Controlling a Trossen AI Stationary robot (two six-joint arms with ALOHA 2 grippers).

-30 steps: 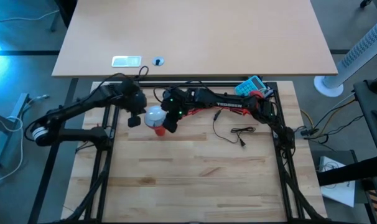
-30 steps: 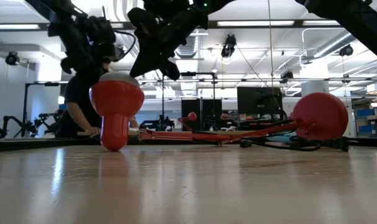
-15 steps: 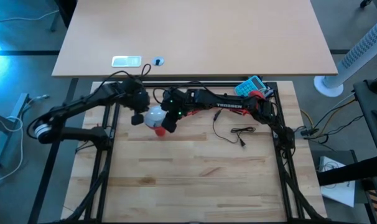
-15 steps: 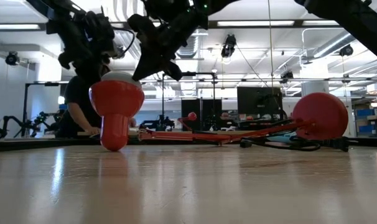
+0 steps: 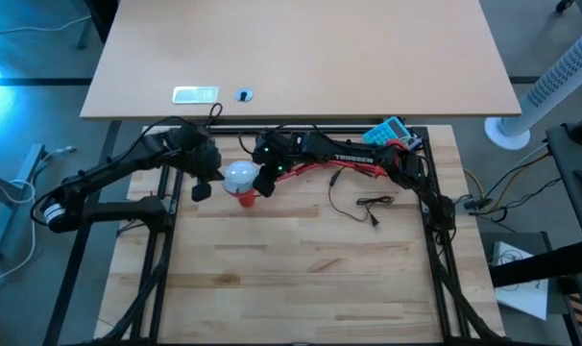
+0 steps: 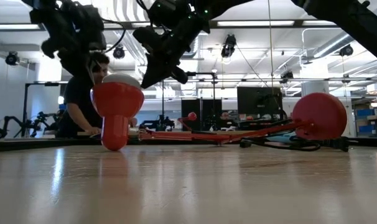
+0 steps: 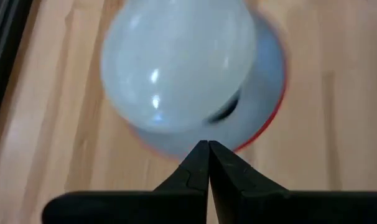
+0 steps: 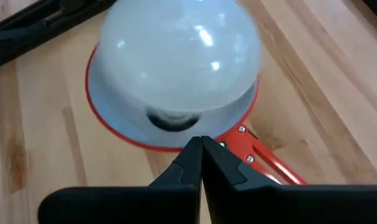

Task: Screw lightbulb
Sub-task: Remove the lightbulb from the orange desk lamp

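The white lightbulb (image 5: 238, 176) sits dome up in the red lamp shade (image 6: 117, 101), whose opening faces up; its base is hidden inside the shade. The shade's narrow neck (image 6: 114, 138) stands on the table. My left gripper (image 5: 202, 189) is shut and hovers just left of the bulb, above the shade rim (image 7: 263, 93). My right gripper (image 5: 269, 183) is shut and hovers just right of the bulb (image 8: 179, 56). In each wrist view the shut fingertips point at the bulb and shade from a short way off.
The lamp's red arm (image 5: 329, 171) runs right to its round red base (image 6: 319, 115) at the far right. A black cable (image 5: 368, 207) lies on the wood beside it, and a blue object (image 5: 387, 130) sits at the far edge. A person (image 6: 83, 106) sits behind the table.
My left gripper has drawn back from the bulb toward the table's left edge and risen a little, staying shut. My right gripper has turned slightly, its tips swinging toward the far edge, also shut. The bulb and shade have stayed in place.
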